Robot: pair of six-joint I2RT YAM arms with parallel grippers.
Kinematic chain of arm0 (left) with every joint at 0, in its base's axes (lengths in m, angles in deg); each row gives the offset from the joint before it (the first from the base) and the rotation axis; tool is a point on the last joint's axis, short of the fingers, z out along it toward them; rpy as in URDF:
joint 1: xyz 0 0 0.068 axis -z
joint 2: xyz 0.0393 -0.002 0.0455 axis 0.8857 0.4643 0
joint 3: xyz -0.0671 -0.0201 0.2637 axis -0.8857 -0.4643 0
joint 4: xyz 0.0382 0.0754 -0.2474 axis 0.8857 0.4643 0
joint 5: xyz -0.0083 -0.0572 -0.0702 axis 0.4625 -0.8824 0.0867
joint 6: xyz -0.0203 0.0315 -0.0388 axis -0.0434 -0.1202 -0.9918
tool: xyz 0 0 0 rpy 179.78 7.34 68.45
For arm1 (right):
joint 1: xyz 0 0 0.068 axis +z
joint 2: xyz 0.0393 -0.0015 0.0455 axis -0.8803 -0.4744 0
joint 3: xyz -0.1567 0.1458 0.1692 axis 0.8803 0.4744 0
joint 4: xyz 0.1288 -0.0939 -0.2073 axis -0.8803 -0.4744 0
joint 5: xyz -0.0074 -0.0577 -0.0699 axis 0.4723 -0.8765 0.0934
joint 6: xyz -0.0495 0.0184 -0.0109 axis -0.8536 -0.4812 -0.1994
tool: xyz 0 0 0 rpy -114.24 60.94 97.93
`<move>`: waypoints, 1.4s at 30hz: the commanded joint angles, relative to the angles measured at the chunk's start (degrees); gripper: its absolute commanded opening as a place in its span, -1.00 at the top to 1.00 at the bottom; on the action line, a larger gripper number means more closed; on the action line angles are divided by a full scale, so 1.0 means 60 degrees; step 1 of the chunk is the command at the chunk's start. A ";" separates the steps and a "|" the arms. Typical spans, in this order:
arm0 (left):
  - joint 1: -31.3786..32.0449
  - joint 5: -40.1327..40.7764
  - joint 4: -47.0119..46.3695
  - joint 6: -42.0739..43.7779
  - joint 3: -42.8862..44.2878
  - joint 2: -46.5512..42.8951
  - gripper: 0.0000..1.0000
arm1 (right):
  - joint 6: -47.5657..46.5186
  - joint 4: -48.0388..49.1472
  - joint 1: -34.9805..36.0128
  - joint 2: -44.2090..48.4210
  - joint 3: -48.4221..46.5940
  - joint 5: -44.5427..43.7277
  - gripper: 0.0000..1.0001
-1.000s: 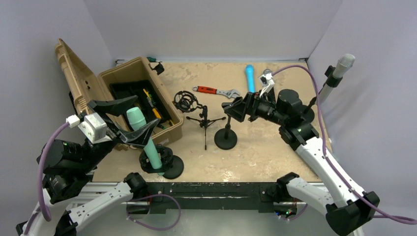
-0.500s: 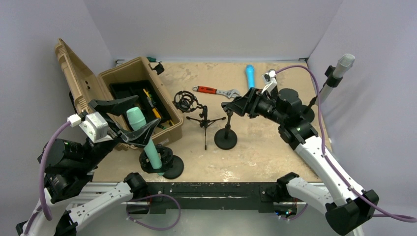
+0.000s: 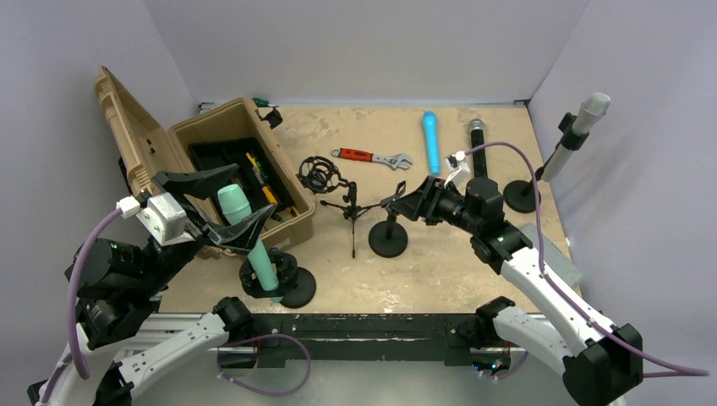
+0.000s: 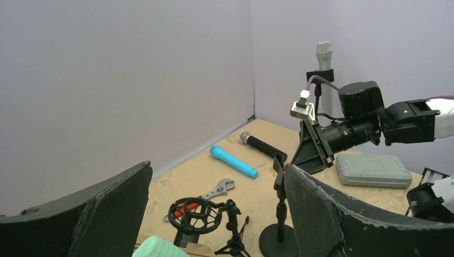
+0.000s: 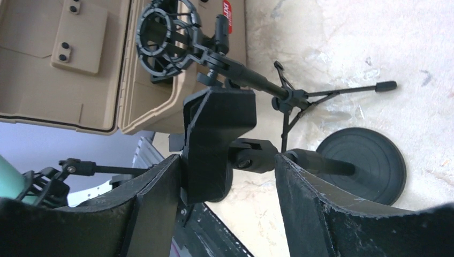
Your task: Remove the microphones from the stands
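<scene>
Straddling green microphone point(image 3: 234, 205), left hand point(image 3: 252, 193) (spread wide).

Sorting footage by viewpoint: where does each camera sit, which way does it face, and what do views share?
Top external: above and behind the bases, looking down on the table; shows both arms, left gripper, right gripper.
Left wrist: raised near-left, facing the far right corner past the right gripper; its own fingers frame the bottom.
Right wrist: low, rolled sideways, facing left at the clip of the round-base stand and the toolbox; own fingers below.
Shared: stand and shock mount appear in all three.
</scene>
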 commanded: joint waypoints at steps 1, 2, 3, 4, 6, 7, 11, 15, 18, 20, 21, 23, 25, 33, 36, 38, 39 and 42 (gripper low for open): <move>-0.0071 -0.0114 -0.0204 0.0005 0.0102 0.0215 -0.82 | -0.0390 -0.0447 0.0103 -0.0465 0.0610 -0.0542 -0.20; -0.0073 -0.0114 -0.0204 0.0000 0.0102 0.0250 -0.82 | -0.0520 -0.0484 0.0102 -0.0486 0.0503 -0.0631 -0.23; -0.0074 -0.0114 -0.0187 -0.0008 0.0102 0.0269 -0.82 | -0.0660 -0.0580 0.0121 -0.0501 0.0367 -0.0704 -0.26; -0.0070 -0.0114 -0.0191 -0.0009 0.0109 0.0284 -0.82 | -0.0871 -0.0753 0.0121 -0.0510 0.0156 -0.0796 -0.29; -0.0065 -0.0107 -0.0190 -0.0024 0.0103 0.0293 -0.82 | -0.1294 -0.1313 0.0112 -0.0407 -0.0515 -0.1188 -0.38; -0.0073 -0.0100 -0.0198 -0.0024 0.0104 0.0287 -0.82 | -0.1485 -0.1594 0.0115 -0.0297 -0.0798 -0.1413 -0.44; -0.0072 -0.0027 -0.0250 -0.0030 0.0075 0.0175 -0.82 | -0.2318 -0.2586 0.0117 0.0117 -0.2108 -0.2208 -0.59; -0.0068 0.0169 -0.0428 -0.0091 -0.0029 -0.0049 -0.79 | -0.3116 -0.3633 0.0121 0.0048 -0.3752 -0.3136 -0.71; -0.0073 0.0604 -0.0709 -0.0113 -0.0272 -0.0424 -0.79 | -0.3450 -0.3928 0.0115 -0.0121 -0.4738 -0.3523 -0.72; -0.0073 0.0848 -0.0866 -0.0087 -0.0381 -0.0681 -0.79 | -0.3575 -0.3891 0.0168 -0.0279 -0.5200 -0.3253 -0.72; -0.0074 0.0933 -0.0935 -0.0083 -0.0438 -0.0809 -0.79 | -0.3578 -0.3719 0.0248 -0.0375 -0.5331 -0.2879 -0.72; -0.0074 0.1065 -0.1125 -0.0082 -0.0567 -0.1057 -0.79 | -0.3386 -0.3184 0.0698 -0.0643 -0.5471 -0.1927 -0.73; -0.0073 0.1146 -0.1271 -0.0075 -0.0685 -0.1240 -0.79 | -0.3196 -0.2601 0.1678 -0.1052 -0.5707 -0.1396 -0.73; -0.0095 0.1431 -0.1582 -0.0070 -0.0936 -0.1574 -0.79 | -0.2822 -0.0072 0.5321 -0.3267 -0.6779 -0.0335 -0.74; -0.0102 0.1446 -0.1583 -0.0068 -0.0938 -0.1586 -0.79 | -0.2788 0.0162 0.6193 -0.4264 -0.7513 -0.0203 -0.71; -0.0096 0.1485 -0.1583 -0.0068 -0.0936 -0.1574 -0.79 | -0.2905 0.0251 0.6598 -0.4767 -0.7929 -0.0203 -0.71; -0.0095 0.1503 -0.1583 -0.0057 -0.0938 -0.1574 -0.78 | -0.2932 0.0338 0.6726 -0.4953 -0.8035 -0.0264 -0.70; -0.0095 0.1498 -0.1583 -0.0068 -0.0938 -0.1567 -0.79 | -0.2794 0.0732 0.6872 -0.5311 -0.8172 -0.0371 -0.65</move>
